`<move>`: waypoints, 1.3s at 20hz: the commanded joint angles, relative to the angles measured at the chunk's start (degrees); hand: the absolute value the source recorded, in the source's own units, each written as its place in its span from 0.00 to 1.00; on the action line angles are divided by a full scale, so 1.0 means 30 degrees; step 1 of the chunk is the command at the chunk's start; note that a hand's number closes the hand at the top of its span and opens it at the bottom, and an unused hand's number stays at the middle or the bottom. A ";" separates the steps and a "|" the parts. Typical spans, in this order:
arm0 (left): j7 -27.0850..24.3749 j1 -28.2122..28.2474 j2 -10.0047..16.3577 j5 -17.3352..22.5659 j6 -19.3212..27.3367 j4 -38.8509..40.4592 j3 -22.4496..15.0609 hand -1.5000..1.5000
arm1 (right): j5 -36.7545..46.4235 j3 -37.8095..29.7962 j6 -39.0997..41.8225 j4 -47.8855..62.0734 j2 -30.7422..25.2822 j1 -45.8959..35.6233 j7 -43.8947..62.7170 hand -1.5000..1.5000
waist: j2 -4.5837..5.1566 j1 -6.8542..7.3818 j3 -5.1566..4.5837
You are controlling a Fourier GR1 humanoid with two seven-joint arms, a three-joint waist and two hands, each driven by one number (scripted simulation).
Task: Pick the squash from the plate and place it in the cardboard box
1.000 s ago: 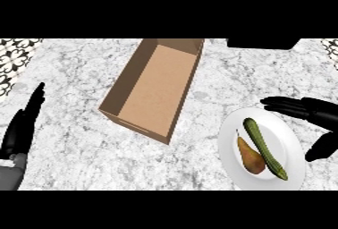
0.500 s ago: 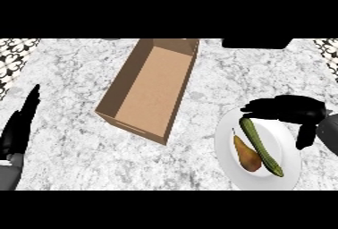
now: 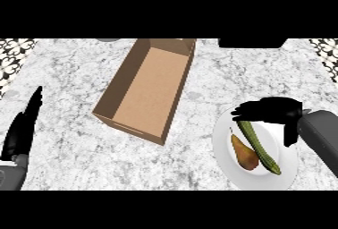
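A long green squash (image 3: pixel 259 145) lies on a white plate (image 3: pixel 259 180) at the right, next to a brown pear-shaped fruit (image 3: pixel 244 153). My right hand (image 3: pixel 274 110) hovers over the plate's far edge. Its fingers stretch left above the squash's far tip and hide it, and the thumb hangs down on the plate's right side. The hand is open and nothing is held. An open cardboard box (image 3: pixel 148 89) lies slanted in the middle of the counter, with nothing in it. At the left edge my left hand (image 3: pixel 23 127) rests open, fingers up.
The counter is grey-white marble. A black object (image 3: pixel 251 42) sits at the far edge, right of the box, and a small grey thing (image 3: pixel 109 40) shows at the far edge on the left. My right forearm (image 3: pixel 322 138) lies to the right of the plate.
My right hand has moved left from beyond the plate's right side to over its far edge, above the squash's tip. The squash, fruit and box lie as before. The left hand stays put.
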 commanded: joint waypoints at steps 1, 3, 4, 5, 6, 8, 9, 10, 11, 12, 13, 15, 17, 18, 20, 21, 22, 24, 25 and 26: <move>0.0841 -0.1208 -0.0049 -0.0222 -0.0643 0.0464 0.0426 0.50 | 0.1267 -0.0365 0.0061 0.1682 0.0687 -0.0469 -0.1680 0.00 | 0.0012 -0.0053 0.0001; 0.0290 0.1084 -0.0085 -0.0403 -0.0426 -0.1622 0.0486 0.50 | 0.1513 -0.0868 -0.0354 0.2452 0.1323 -0.0368 -0.1613 0.00 | -0.0010 0.0082 0.0006; 0.0217 0.0377 -0.0099 -0.0870 -0.0374 -0.0557 0.0711 0.50 | 0.1755 -0.0934 0.0441 0.0876 0.1533 -0.0059 -0.0411 0.00 | -0.0037 -0.0094 -0.0005; -0.0253 0.0686 0.0213 -0.0186 -0.1035 -0.0415 0.1276 0.50 | 0.1740 -0.0751 0.0773 0.0128 0.0891 0.0455 -0.1007 0.00 | -0.0055 -0.0136 -0.0009; 0.0624 0.0070 -0.0400 -0.0815 -0.0511 -0.0447 0.0794 0.50 | 0.1620 -0.1076 0.1064 -0.0419 0.0773 0.0517 -0.1131 0.00 | -0.0059 -0.0195 -0.0008; -0.0685 0.0674 0.0183 0.0082 -0.1449 0.0106 0.1705 0.50 | 0.1620 -0.1149 0.1189 0.1137 0.1663 -0.0439 -0.1519 0.00 | -0.0013 -0.0007 -0.0007; 0.1030 0.0070 -0.0396 -0.0983 -0.0608 -0.1051 0.0737 0.50 | 0.1717 -0.1086 0.0554 0.0816 0.0916 0.0666 -0.2262 0.00 | -0.0039 -0.0129 0.0001; -0.1254 -0.0583 -0.0595 -0.0769 -0.0577 0.1863 0.1438 0.50 | 0.1298 -0.0905 0.2066 -0.0811 0.0505 0.0258 -0.2332 0.00 | -0.0042 -0.0371 -0.0030; 0.0153 0.0020 -0.0064 -0.0498 -0.1111 -0.0030 0.1516 0.50 | 0.1445 -0.0922 0.1374 -0.0529 0.1094 0.0998 -0.1902 0.00 | -0.0063 -0.0188 -0.0009; 0.0292 0.1409 -0.0271 -0.0840 -0.0702 -0.1473 0.1155 0.50 | 0.1129 -0.1096 0.1751 -0.1678 0.0130 0.1415 -0.2252 0.00 | -0.0125 -0.0183 -0.0008; -0.0364 0.0473 -0.0425 -0.0837 -0.1015 0.0007 0.1278 0.50 | 0.1618 -0.0900 0.0566 -0.0058 0.1208 0.1154 -0.2610 0.00 | -0.0017 -0.0098 -0.0004; 0.0279 0.1313 -0.0391 -0.0592 -0.1058 -0.1406 0.1442 0.50 | 0.0881 -0.1144 0.2210 -0.2883 0.0036 0.1432 -0.2327 0.00 | -0.0136 -0.0239 -0.0014; -0.0112 0.0641 -0.0352 -0.0702 -0.1230 -0.0257 0.1721 0.50 | 0.0591 -0.1174 0.2431 -0.3495 -0.0315 0.2021 -0.2375 0.00 | -0.0100 -0.0324 -0.0019; -0.0008 0.0869 -0.0369 -0.0849 -0.1120 -0.0556 0.1692 0.50 | 0.0764 -0.0855 0.3103 -0.4085 -0.0242 0.1809 -0.1828 0.00 | -0.0108 -0.0277 -0.0020; 0.0299 0.0106 -0.1043 -0.1513 -0.0685 -0.0159 0.1270 0.50 | 0.1541 -0.0596 0.2715 -0.4855 -0.0593 0.2414 -0.1003 0.00 | -0.0089 -0.0316 -0.0016; -0.0262 0.0769 -0.0897 -0.1342 -0.1074 -0.0445 0.1592 0.50 | 0.1687 -0.1229 0.2310 -0.4633 -0.1369 0.2645 -0.1424 0.00 | -0.0078 -0.0233 -0.0012; -0.0689 0.0203 -0.0369 -0.0699 -0.1926 0.0378 0.2339 0.50 | 0.1926 -0.1112 0.2999 -0.5906 -0.0981 0.2603 -0.0010 0.00 | -0.0084 -0.0280 -0.0019; 0.0242 0.1740 -0.0727 -0.1256 -0.1295 -0.1835 0.1795 0.50 | 0.2613 -0.0485 0.2027 -0.6298 -0.0129 0.4276 0.1663 0.00 | -0.0110 -0.0220 -0.0009; 0.0764 0.0673 -0.1202 -0.1485 -0.1274 -0.1313 0.1559 0.50 | 0.2827 -0.1095 0.2179 -0.4869 -0.0472 0.3434 0.0700 0.00 | -0.0056 -0.0187 -0.0006; -0.1224 0.0737 -0.1158 -0.1454 -0.1197 0.0096 0.2248 0.50 | 0.3412 -0.0947 0.1682 -0.4422 0.0524 0.3448 0.1197 0.00 | -0.0032 -0.0160 -0.0011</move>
